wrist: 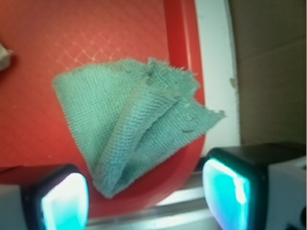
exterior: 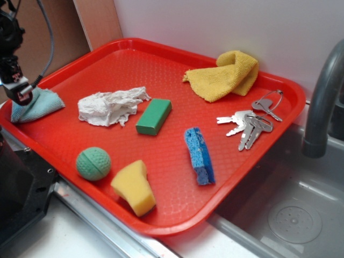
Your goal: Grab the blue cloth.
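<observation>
My hand [exterior: 21,95] hangs at the far left corner of the red tray [exterior: 161,215], right over the blue cloth [exterior: 40,105]. My 2 fingers [wrist: 62,201] are spread apart: in the wrist view they stand at the bottom left and bottom right with the cloth's lower fold lying between them, and nothing is pinched. Whether my fingertips already touch the fabric I cannot tell from the exterior view, where the hand covers part of the cloth.

The blue cloth [wrist: 129,127] lies crumpled and folded over itself on the tray floor, its frayed edge lapping up against the tray's raised rim [wrist: 180,48] at that corner. Beyond the rim I see a pale strip of the surface and brown board.

Further along the tray, well apart from my hand, sits a crumpled white paper towel [exterior: 110,106], with a green block [exterior: 153,116] just beside it. A green ball [exterior: 93,163] and a yellow sponge [exterior: 133,187] lie near the front rim, close to each other. A bright blue sponge [exterior: 199,155] stands on its edge toward the middle right. A yellow cloth [exterior: 226,75] is bunched at the back, and a bunch of keys [exterior: 252,122] lies near the right rim. A grey faucet [exterior: 322,97] rises over the sink [exterior: 290,215] to the right of the tray.
</observation>
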You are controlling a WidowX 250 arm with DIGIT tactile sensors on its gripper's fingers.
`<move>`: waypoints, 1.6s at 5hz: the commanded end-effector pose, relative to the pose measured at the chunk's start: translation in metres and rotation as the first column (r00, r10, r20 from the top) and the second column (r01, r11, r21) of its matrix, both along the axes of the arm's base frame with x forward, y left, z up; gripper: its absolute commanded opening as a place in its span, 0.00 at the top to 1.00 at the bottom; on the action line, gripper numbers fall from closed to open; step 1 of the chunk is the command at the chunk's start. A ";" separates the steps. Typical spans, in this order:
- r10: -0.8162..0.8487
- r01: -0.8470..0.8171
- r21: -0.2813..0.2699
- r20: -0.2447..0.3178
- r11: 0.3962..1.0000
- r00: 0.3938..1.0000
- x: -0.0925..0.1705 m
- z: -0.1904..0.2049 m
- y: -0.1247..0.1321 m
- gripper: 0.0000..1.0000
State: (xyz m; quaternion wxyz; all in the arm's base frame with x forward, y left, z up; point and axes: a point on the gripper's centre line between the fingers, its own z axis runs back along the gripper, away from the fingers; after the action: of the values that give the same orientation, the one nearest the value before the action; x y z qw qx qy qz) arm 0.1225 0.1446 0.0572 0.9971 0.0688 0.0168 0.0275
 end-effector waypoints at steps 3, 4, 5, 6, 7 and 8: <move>0.036 -0.032 0.056 -0.057 0.998 0.998 0.011 -0.045 -0.012 1.00; 0.001 0.001 0.060 -0.036 0.998 0.999 0.011 -0.031 -0.013 1.00; -0.048 0.049 0.051 -0.012 0.997 0.999 0.016 0.008 -0.022 1.00; -0.053 0.048 0.058 0.072 0.997 0.996 0.020 0.059 -0.039 1.00; -0.037 0.034 0.026 0.118 0.999 0.992 0.023 0.109 -0.044 1.00; 0.013 -0.011 -0.017 0.121 1.000 0.993 0.037 0.138 -0.033 1.00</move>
State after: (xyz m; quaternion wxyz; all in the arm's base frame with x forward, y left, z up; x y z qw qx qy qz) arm 0.1610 0.1042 0.1849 0.9978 0.0466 -0.0290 0.0372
